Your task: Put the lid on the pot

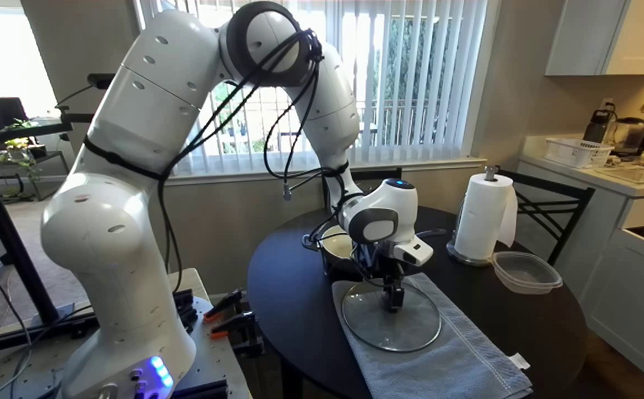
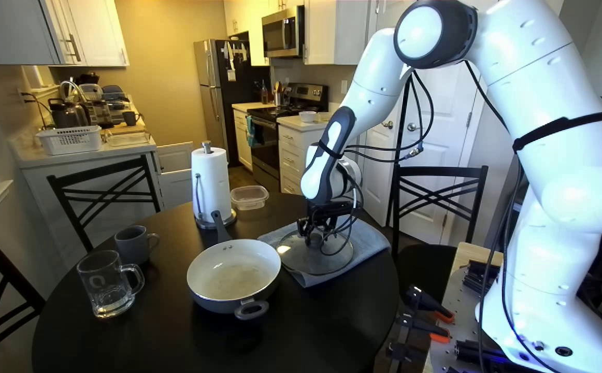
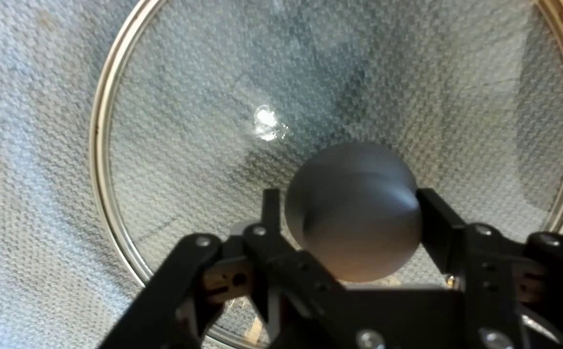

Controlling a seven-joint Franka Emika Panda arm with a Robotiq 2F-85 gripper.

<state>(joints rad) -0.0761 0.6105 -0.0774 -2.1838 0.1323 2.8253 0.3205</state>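
The round clear glass lid [image 1: 366, 330] lies flat on a folded grey-blue towel; it also shows in an exterior view [image 2: 316, 261] and in the wrist view [image 3: 204, 121]. My gripper [image 3: 348, 209] is lowered over the lid, with its fingers on either side of the dark knob [image 3: 354, 218]. The right finger touches or nearly touches the knob, and a thin gap shows at the left finger. The pot [image 2: 234, 272] stands beside the towel, cream inside and uncovered, its long dark handle [image 2: 220, 226] pointing toward the paper towels. It is partly hidden behind the arm in an exterior view [image 1: 336, 245].
The towel [image 1: 455, 354] lies on the round dark table [image 2: 156, 331]. A paper towel roll [image 2: 211, 181] and a clear plastic container [image 2: 249, 197] stand at the back. A glass mug [image 2: 106, 285] and a grey mug [image 2: 134, 244] stand beyond the pot. Cables hang by the gripper.
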